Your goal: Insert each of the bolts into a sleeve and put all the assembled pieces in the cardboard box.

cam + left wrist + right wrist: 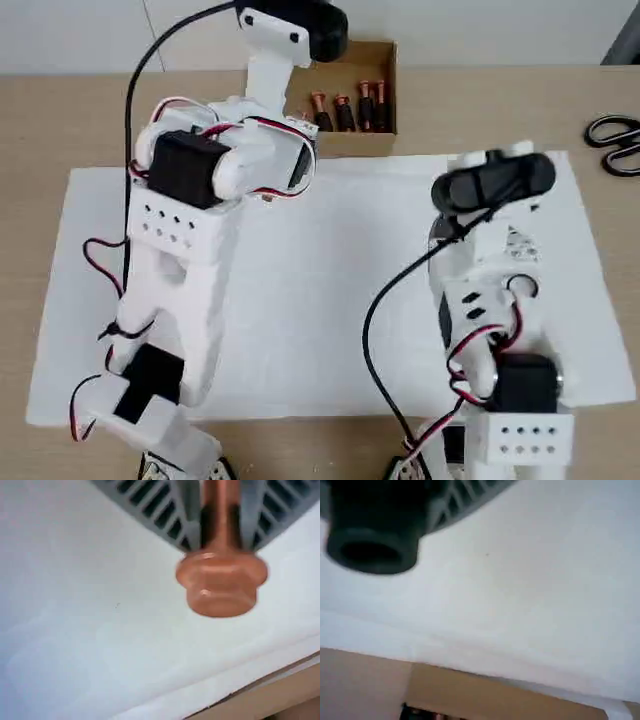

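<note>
A copper bolt [220, 580] hangs head-down over the white paper, its shank clamped between the grey fingers [150, 510] of my left gripper [220, 535], which is shut on it. My right gripper [395, 505] is shut on a black sleeve [372, 535] whose open end faces the camera. In the high view the left arm [230, 160] stands close to the cardboard box [392, 90], and the right arm [490, 260] is over the right part of the paper. Several assembled pieces [345, 108] lie in the box. The box's wall [495, 695] also shows beyond the sleeve.
A white paper sheet [330, 300] covers the middle of the wooden table. Black scissors [615, 140] lie at the far right edge. Each arm trails black and red cables near the front edge.
</note>
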